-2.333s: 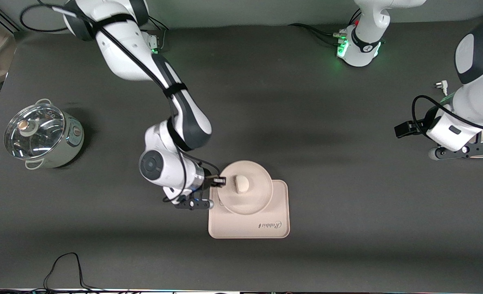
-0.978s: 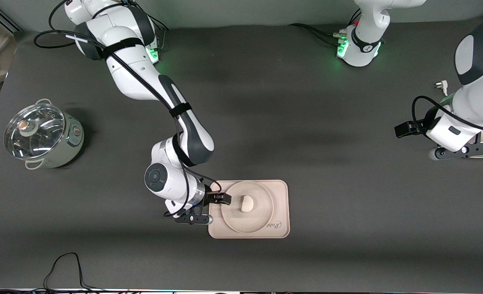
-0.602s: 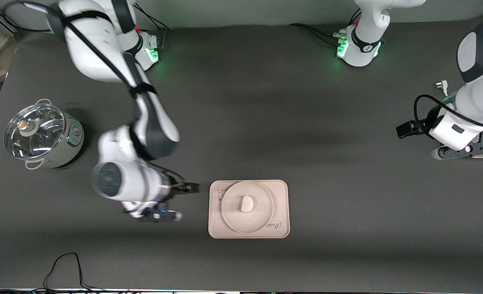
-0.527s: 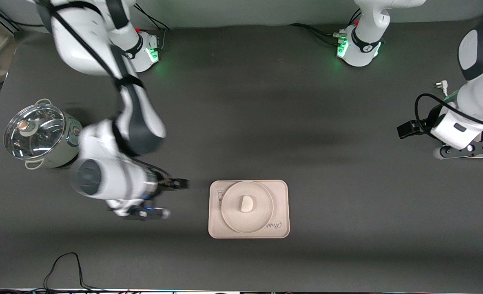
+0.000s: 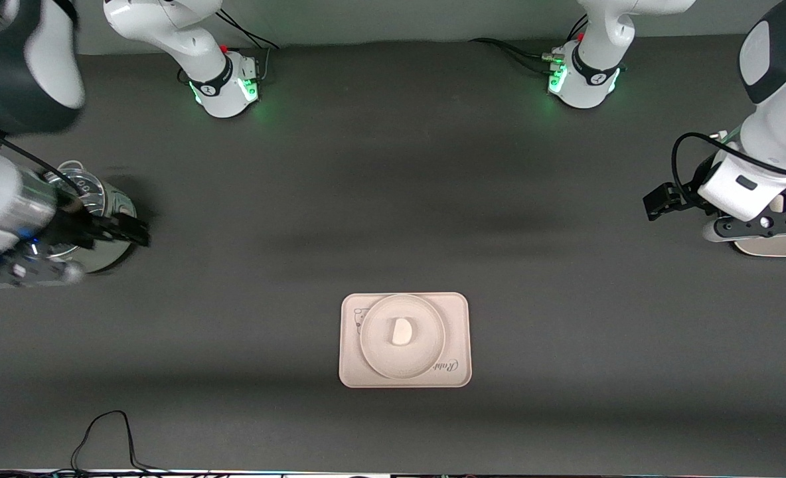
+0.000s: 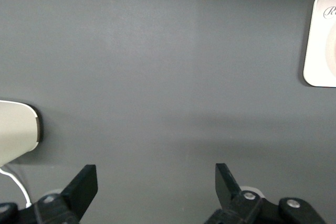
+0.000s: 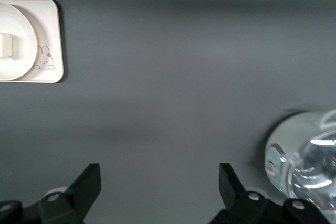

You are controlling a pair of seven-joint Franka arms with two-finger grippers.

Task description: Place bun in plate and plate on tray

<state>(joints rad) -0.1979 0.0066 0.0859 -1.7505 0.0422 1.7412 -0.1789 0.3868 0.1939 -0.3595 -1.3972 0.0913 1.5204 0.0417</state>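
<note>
Since the earlier frames the right arm has withdrawn from the tray's edge to its own end of the table, and the plate, formerly half off the tray, now sits squarely on it.

Nearest the front camera lies the tray [image 5: 456, 312] — cream, rectangular, rounded corners, matte finish, with "Rabbit" script and a small rabbit drawing at one corner. On it rests the plate [image 5: 426, 352], round, shallow, cream, with a raised rim; it overlaps part of the script. At the plate's centre lies the bun [image 5: 402, 330], a small off-white half-round piece, its flat cut side toward the right arm's end of the table.

Farther from the camera, at the right arm's end, stands a pot [image 5: 97, 199] of pale metal with a glass lid. The right gripper [image 5: 142, 234] hangs over the pot's side; in the right wrist view its black fingers [image 7: 89, 184] are spread wide, nothing between them.

At the other end the left arm waits. The left gripper [image 5: 652, 202] hangs above the dark, smooth table [image 5: 393, 186] — its fingers [image 6: 86, 184] likewise stand wide apart and hold nothing.
</note>
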